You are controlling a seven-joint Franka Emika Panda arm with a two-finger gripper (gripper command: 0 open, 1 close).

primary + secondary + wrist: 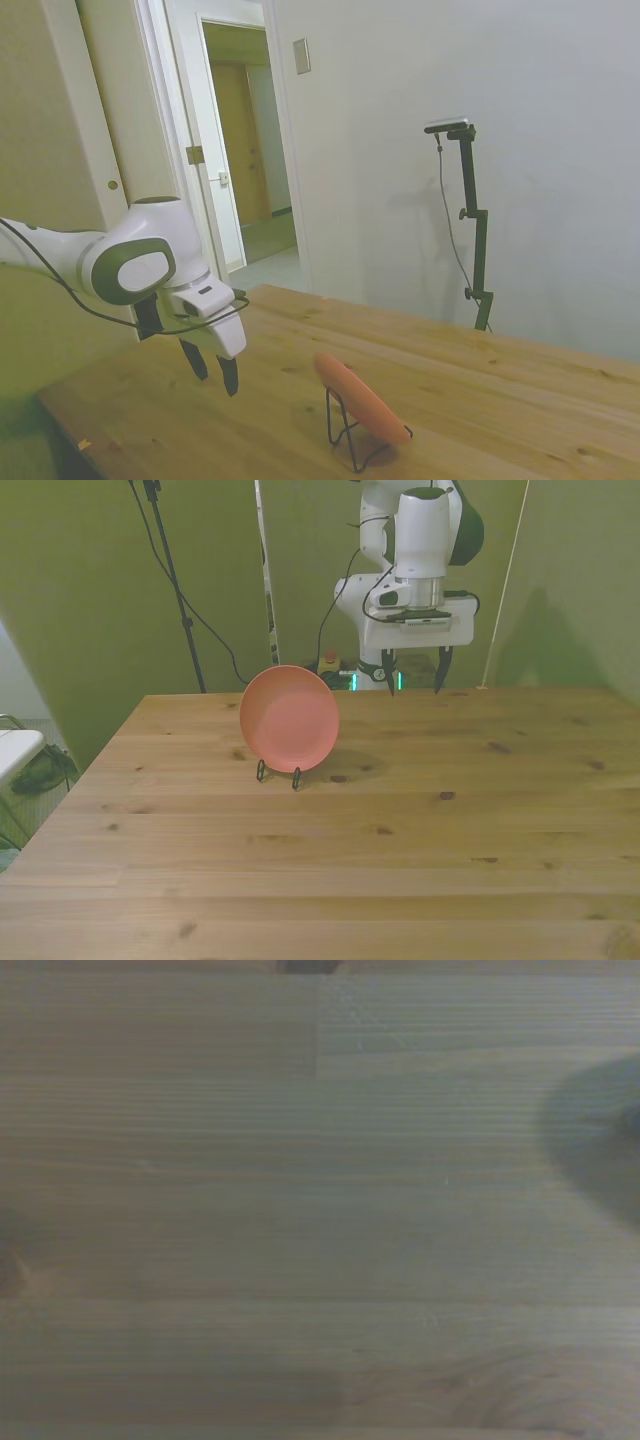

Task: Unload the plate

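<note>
On the wooden table, your plate leans upright in its black wire stand, so nothing is unloaded yet. Your gripper hangs well apart, fingers spread wide and empty; all steps remain.

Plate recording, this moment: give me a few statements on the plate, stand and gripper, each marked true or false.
1. The plate stands on edge in the black wire stand. True.
2. The gripper is shut on the plate. False: it is open, holds nothing and is clear of the plate.
3. The plate has food on it. False: its face is bare.
4. The gripper hangs above the table. True.
</note>
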